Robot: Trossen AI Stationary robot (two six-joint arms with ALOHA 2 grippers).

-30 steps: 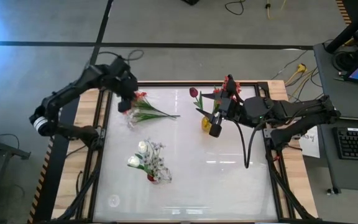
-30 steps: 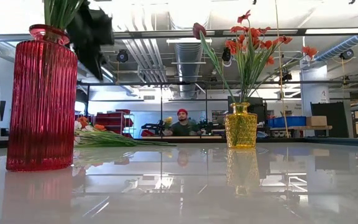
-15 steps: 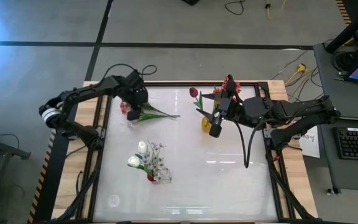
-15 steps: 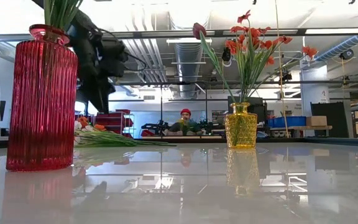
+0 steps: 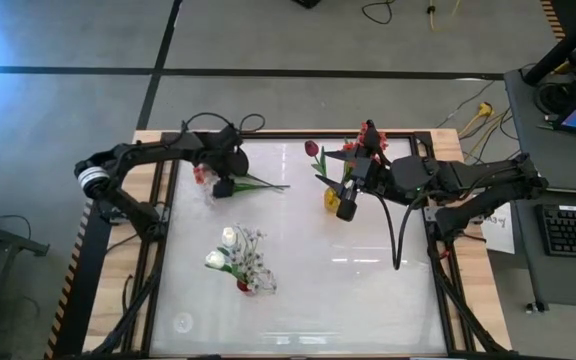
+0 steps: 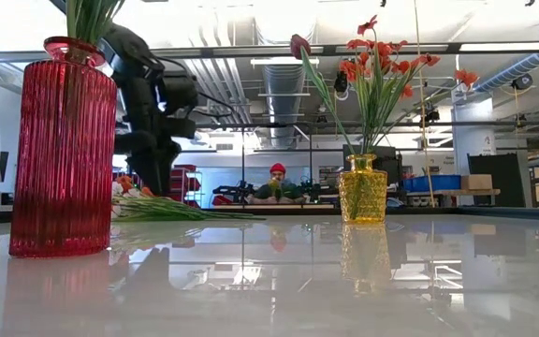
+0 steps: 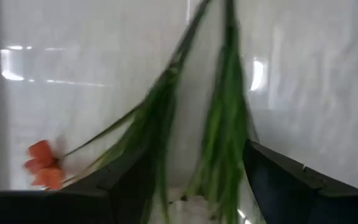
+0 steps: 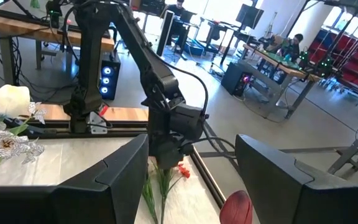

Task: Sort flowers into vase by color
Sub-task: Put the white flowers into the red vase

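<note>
Flowers (image 5: pixel 253 183) lie loose near the bench (image 5: pixel 368 290) far edge under my spread left tool (image 5: pixel 222 187); two vases visible; right tool (image 5: pixel 346 211) spread, empty.

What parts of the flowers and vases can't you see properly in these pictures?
- Red vase, low view: its flowers are cut off by the picture's top edge.
- Loose flowers, left wrist view: blurred, blossoms mostly out of frame.
- Yellow vase, high view: largely covered by the right gripper.
- White flowers, high view: too small to count the stems.
</note>
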